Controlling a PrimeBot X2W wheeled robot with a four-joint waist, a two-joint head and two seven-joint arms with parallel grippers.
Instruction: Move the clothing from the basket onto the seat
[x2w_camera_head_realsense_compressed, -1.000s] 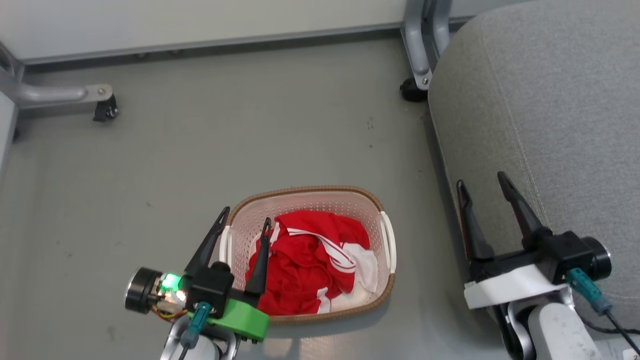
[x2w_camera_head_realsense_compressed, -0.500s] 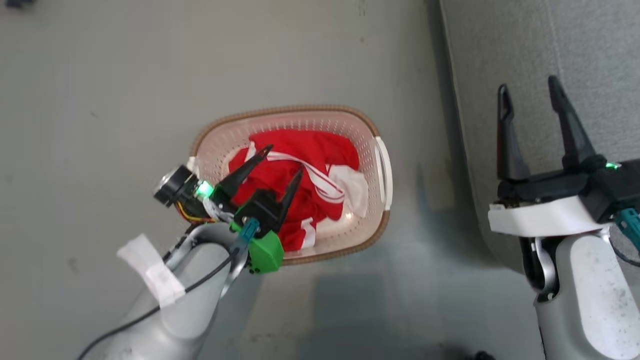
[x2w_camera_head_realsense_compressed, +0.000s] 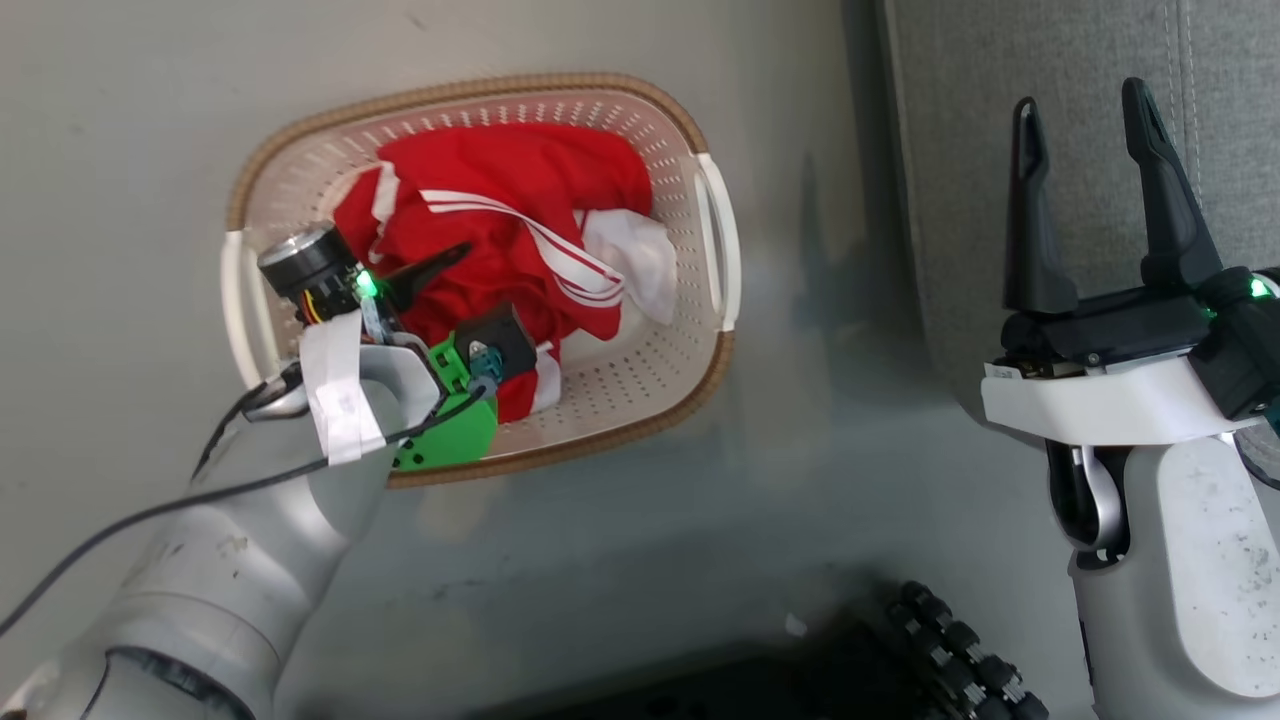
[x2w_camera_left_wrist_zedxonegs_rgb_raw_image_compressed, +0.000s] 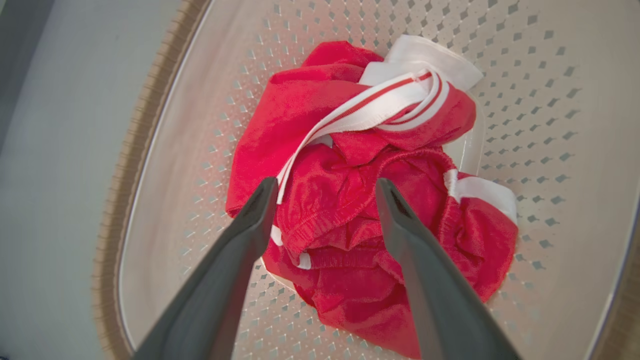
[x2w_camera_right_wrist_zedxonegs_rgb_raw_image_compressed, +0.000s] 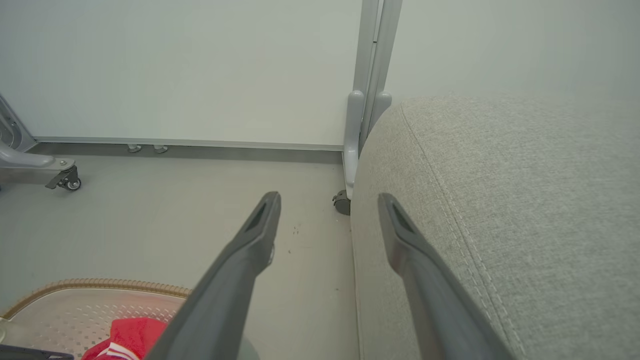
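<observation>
Left gripper (x2w_camera_left_wrist_zedxonegs_rgb_raw_image_compressed: 326, 186): now lowered into the basket (x2w_camera_head_realsense_compressed: 640, 430), upper left of head view; fingers (x2w_camera_left_wrist_zedxonegs_rgb_raw_image_compressed: 240, 250) parted over the clothing (x2w_camera_head_realsense_compressed: 500, 190), nothing pinched; grasp looks imminent. Right gripper (x2w_camera_head_realsense_compressed: 1082, 100): parted, empty, before the seat (x2w_camera_head_realsense_compressed: 960, 150) at right.

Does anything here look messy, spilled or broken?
Nothing looks spilled or broken. The red clothing lies crumpled inside the basket, none over its rim, with the left gripper open over it.

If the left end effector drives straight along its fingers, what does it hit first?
The red clothing bunched in the basket: the open left end effector points at its hem. Nothing seems to lie between.
</observation>
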